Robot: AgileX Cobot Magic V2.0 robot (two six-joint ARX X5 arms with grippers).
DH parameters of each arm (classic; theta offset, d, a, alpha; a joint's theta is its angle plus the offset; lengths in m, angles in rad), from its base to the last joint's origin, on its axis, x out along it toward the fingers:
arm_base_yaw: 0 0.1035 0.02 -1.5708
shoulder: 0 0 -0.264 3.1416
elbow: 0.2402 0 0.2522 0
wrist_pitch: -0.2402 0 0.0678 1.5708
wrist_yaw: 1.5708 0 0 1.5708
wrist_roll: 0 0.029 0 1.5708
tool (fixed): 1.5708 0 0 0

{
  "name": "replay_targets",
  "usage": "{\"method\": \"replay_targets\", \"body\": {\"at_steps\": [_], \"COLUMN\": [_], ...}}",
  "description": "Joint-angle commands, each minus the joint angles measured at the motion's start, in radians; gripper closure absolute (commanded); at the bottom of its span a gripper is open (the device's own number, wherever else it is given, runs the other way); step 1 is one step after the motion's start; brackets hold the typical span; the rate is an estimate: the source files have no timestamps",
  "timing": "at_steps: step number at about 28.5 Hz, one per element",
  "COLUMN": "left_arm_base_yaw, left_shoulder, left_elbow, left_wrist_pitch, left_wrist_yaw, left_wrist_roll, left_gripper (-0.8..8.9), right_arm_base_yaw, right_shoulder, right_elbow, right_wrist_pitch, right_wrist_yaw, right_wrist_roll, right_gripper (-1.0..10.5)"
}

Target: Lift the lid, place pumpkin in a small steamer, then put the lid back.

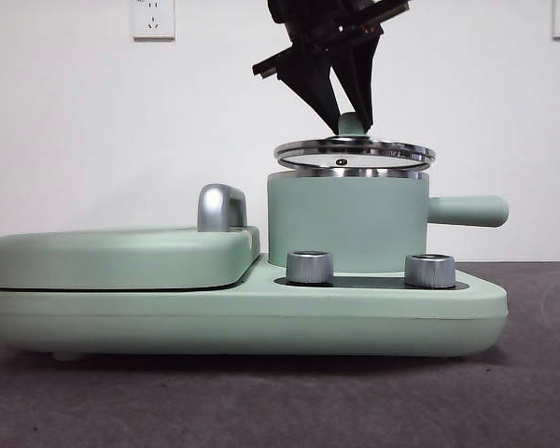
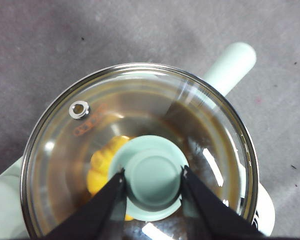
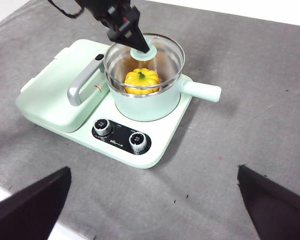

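My left gripper (image 1: 351, 121) comes down from above and is shut on the mint-green knob of the lid (image 1: 355, 152). The glass lid hangs slightly tilted, just above the chrome rim of the small steamer (image 1: 345, 224). In the left wrist view my jaws (image 2: 152, 175) clamp the knob, and the pumpkin (image 2: 100, 167) shows yellow through the lid (image 2: 140, 100). The right wrist view shows the pumpkin (image 3: 140, 81) sitting inside the steamer (image 3: 145, 107) under the lid. My right gripper (image 3: 155, 210) hangs open, high above the near side of the table, with nothing in it.
The steamer stands on a mint-green cooker base (image 1: 261, 313) with two chrome dials (image 1: 309, 267) at the front. A wide flat cover (image 1: 121, 257) with a chrome handle (image 1: 219, 207) takes the left half. The steamer's side handle (image 1: 467, 211) sticks out to the right.
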State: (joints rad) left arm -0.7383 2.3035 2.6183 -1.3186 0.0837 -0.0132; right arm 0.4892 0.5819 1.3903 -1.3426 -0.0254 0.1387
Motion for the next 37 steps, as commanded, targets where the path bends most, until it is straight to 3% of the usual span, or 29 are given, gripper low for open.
{"method": "replay_targets", "body": {"at_steps": [1,37], "left_arm_base_yaw": [-0.014,-0.036], "left_shoulder": [0.026,0.068], "left_elbow": [0.030,0.029], "left_wrist_pitch": [0.021,-0.051], "left_wrist_yaw": [0.001,-0.100], "left_wrist_roll": [-0.006,-0.076], "left_gripper": [7.97,7.98], "right_arm_base_yaw": [0.006,0.006], "right_shoulder": [0.002,0.002], "right_elbow": [0.011,0.011], "right_wrist_pitch": [-0.080,-0.080], "right_wrist_yaw": [0.000,0.000], "right_wrist_roll": [0.011,0.007], "right_gripper": [3.5,3.5]}}
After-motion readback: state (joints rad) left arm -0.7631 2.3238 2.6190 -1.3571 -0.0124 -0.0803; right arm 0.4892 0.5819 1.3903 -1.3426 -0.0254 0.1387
